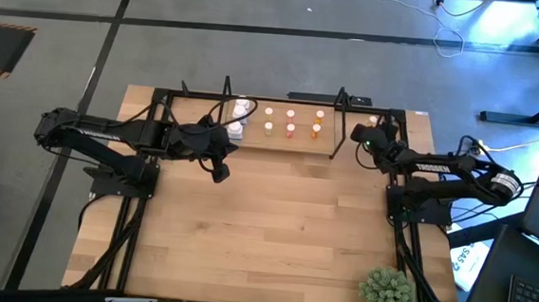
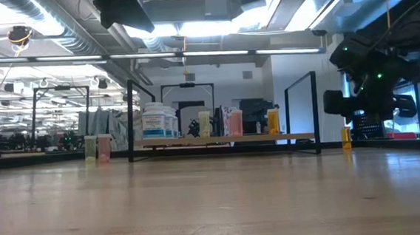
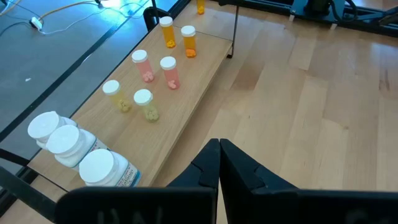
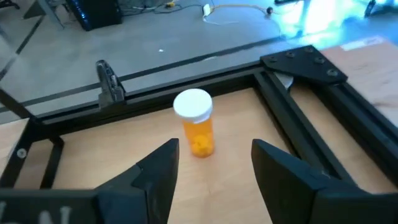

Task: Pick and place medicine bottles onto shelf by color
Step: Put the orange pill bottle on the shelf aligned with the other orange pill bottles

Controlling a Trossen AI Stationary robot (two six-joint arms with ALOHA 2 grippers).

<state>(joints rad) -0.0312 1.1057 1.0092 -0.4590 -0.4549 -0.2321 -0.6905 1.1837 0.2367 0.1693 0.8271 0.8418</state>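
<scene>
The right gripper hung with jaws spread just short of a lone orange, white-capped medicine bottle standing off the low black-framed shelf in the table's far right corner, apparently mid-pick and needing to advance and close, while the left gripper waited shut beside the shelf.

White bottles: blue labels (print perhaps too small); nothing legible.

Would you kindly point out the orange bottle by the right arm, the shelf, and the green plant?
orange bottle (image 4: 198, 134): right wrist view, on its body.
shelf (image 3: 193, 84): left wrist view, bare base board.
green plant (image 1: 388, 293): high view, middle of foliage.
</scene>
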